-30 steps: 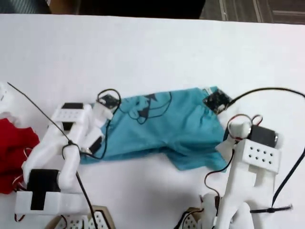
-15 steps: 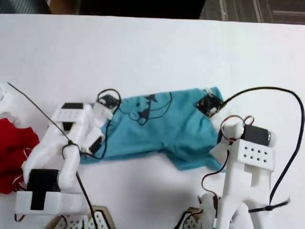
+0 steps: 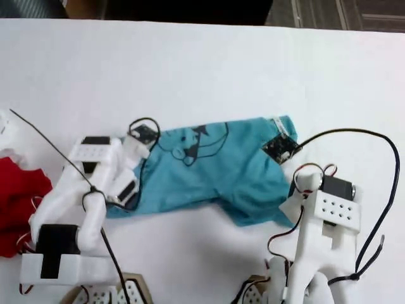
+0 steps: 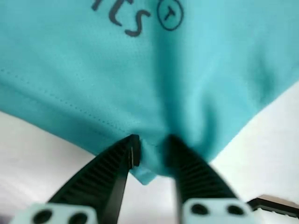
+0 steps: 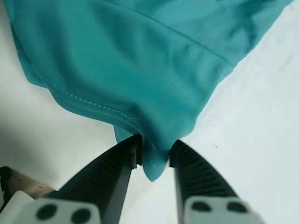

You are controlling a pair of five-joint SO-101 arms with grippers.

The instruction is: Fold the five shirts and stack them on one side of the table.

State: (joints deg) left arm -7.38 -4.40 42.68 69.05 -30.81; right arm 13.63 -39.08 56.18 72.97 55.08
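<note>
The teal shirt (image 3: pixel 215 168) lay folded across the middle of the high view with its printed side up, spanning the gap between the two arms on the white table (image 3: pixel 202 63). The left gripper (image 4: pixel 150 156) was clamped on the shirt's left end, left of centre in the high view. Its wrist view showed the jaws pressed against either side of a small tuck of fabric beside a stitched hem. The right gripper (image 5: pixel 154 154) was closed in the same way on a hemmed corner at the shirt's lower right end, right of centre, with a tip of cloth poking out between the jaws.

Holding both ends at once looked like preparation for lifting or drawing the cloth taut, so that it could be spread flat or doubled over again. The shirt was already folded in half lengthwise, but it was wrinkled, and a loose flap sagged toward the lower centre of the frame.

A red shirt (image 3: pixel 16 202) sat in an unfolded heap at the left edge, just beside the left arm's lower links and partly hidden by them. A black cable (image 3: pixel 348 130) arched from the right arm's wrist out toward the right edge and back down. It ran near the shirt's upper right corner and seemed liable to drag on the cloth. The left arm's own body lay over the shirt's left edge, hiding part of it.
</note>
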